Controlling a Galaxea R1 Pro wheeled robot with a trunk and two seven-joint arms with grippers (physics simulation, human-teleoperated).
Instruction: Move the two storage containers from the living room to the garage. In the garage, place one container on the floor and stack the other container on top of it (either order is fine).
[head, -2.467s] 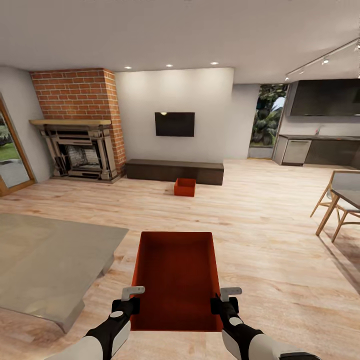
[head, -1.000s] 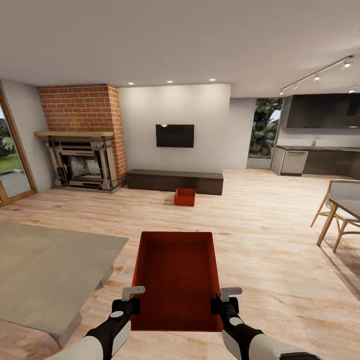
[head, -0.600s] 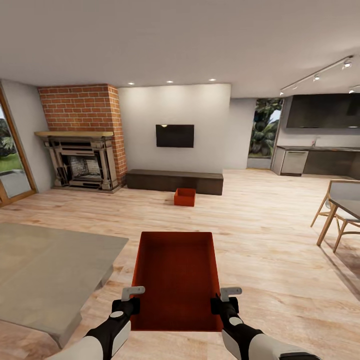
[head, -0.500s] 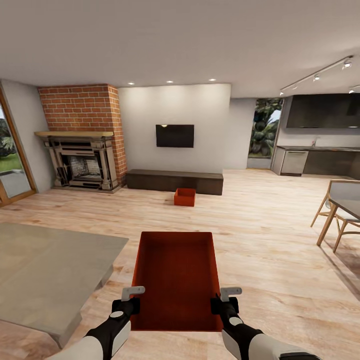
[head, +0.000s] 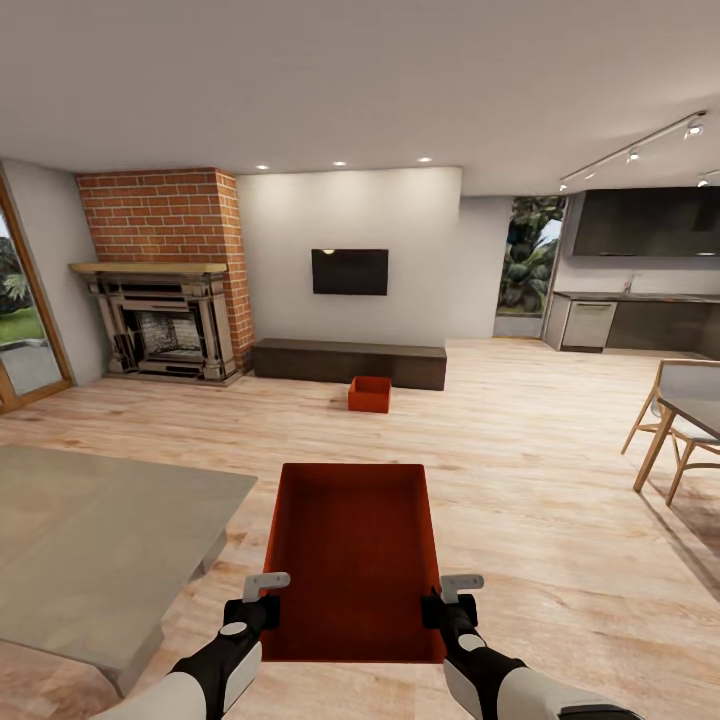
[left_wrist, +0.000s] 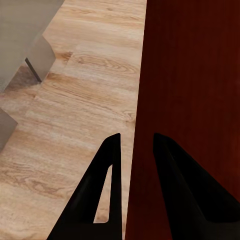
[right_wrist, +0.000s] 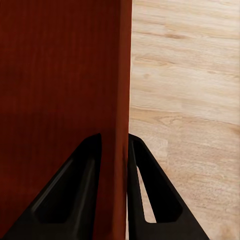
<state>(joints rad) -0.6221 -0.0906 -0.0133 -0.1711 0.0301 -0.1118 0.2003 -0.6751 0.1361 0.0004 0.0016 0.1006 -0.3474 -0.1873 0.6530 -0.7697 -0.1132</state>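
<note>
I hold one orange-red storage container (head: 352, 560) in front of me above the light wood planks of the living room. My left gripper (head: 266, 598) is shut on its left wall (left_wrist: 142, 125), one finger on each side. My right gripper (head: 452, 598) is shut on its right wall (right_wrist: 122, 100) the same way. The second storage container (head: 369, 394) sits on the planks far ahead, just in front of the long low dark bench (head: 348, 362).
A low grey table stands at my left. The red-brick fireplace (head: 165, 275) and black wall TV (head: 349, 271) stand at the far wall. A wooden chair and table (head: 675, 415) are at the right, a dark kitchen counter (head: 630, 320) beyond.
Since 2.5 s ago the view has risen and pulled back a little, so the camera moved. Over the last second nothing has visibly changed; both grippers keep their hold.
</note>
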